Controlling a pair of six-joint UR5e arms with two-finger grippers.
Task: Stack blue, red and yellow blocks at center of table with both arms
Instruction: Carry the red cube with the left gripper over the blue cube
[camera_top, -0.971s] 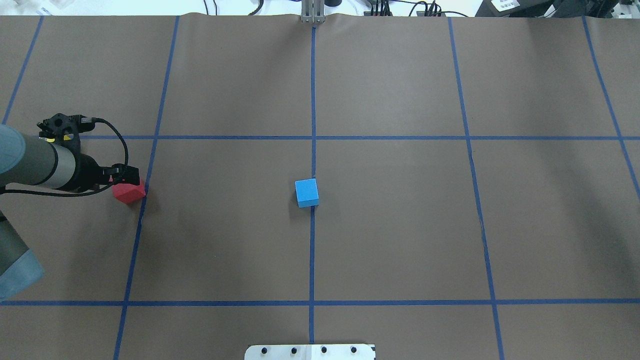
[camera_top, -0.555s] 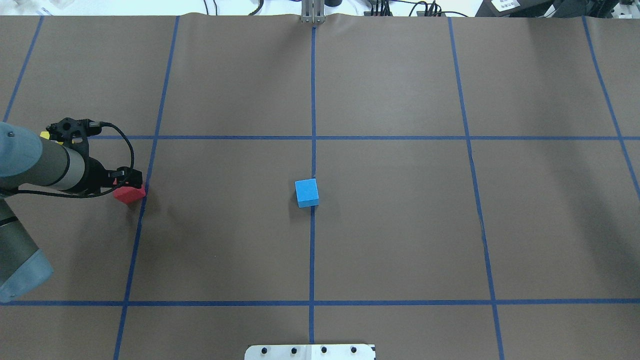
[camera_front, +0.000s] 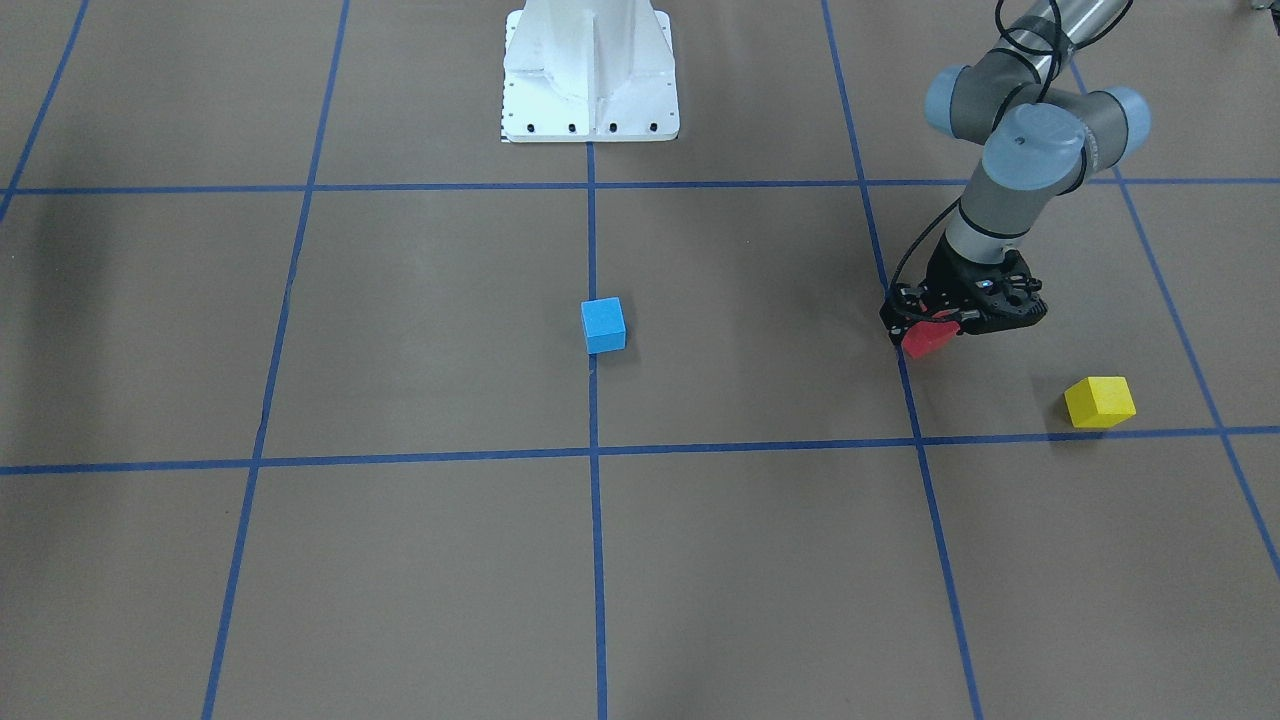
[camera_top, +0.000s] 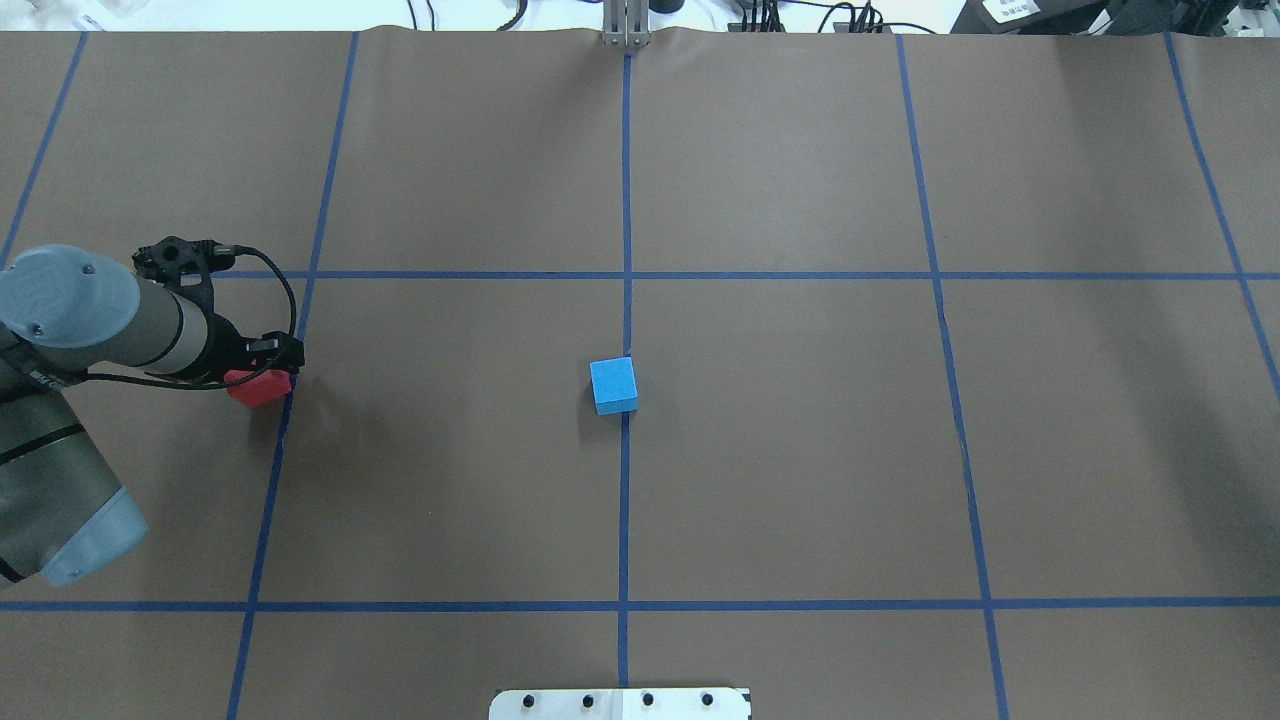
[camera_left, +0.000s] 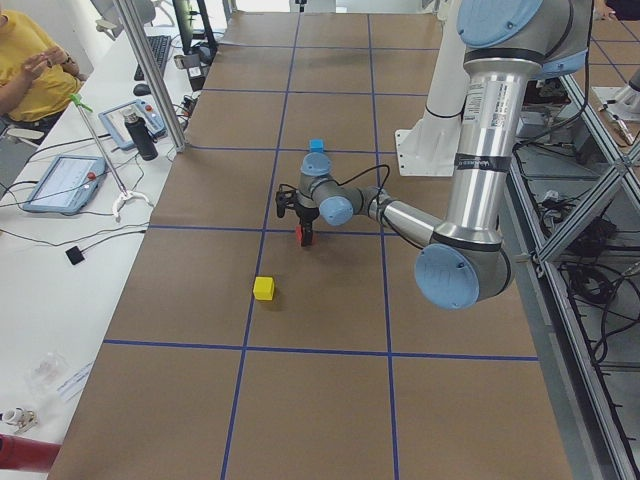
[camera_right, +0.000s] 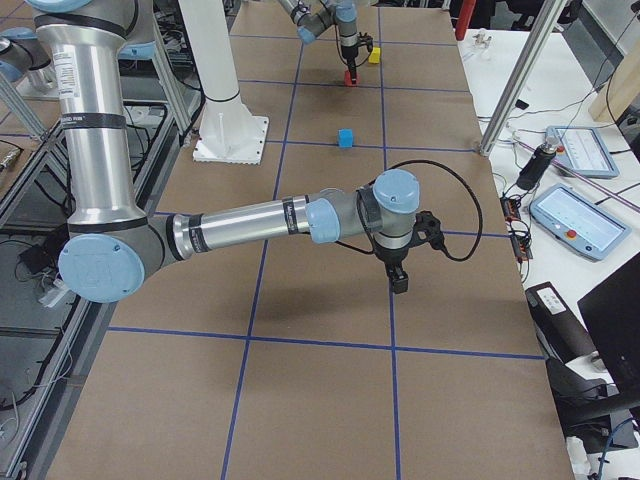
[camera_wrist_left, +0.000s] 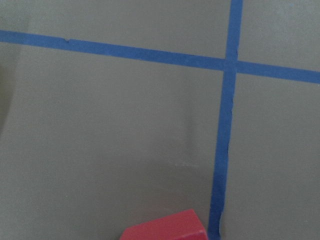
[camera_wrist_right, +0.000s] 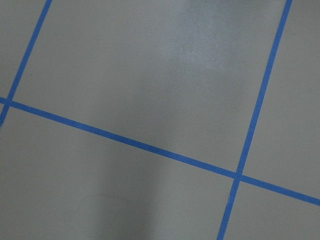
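A red block (camera_top: 258, 388) lies on the brown table at the left; it also shows in the front view (camera_front: 928, 339) and at the bottom edge of the left wrist view (camera_wrist_left: 165, 229). My left gripper (camera_top: 268, 362) hangs right over it, jaws seemingly open around its top (camera_front: 932, 322). A blue block (camera_top: 613, 386) sits at the table's centre (camera_front: 603, 325). A yellow block (camera_front: 1098, 402) lies beyond the red one, hidden by my arm in the overhead view. My right gripper (camera_right: 400, 283) shows only in the exterior right view, well above bare table; I cannot tell its state.
Blue tape lines (camera_top: 624, 200) divide the brown table into squares. The white robot base (camera_front: 590, 70) stands at the table's robot side. A desk with tablets (camera_left: 65, 180) and a seated person (camera_left: 30, 60) lies past the far edge.
My left arm has moved down, bringing the gripper lower over the red block. The red and blue blocks have not moved.
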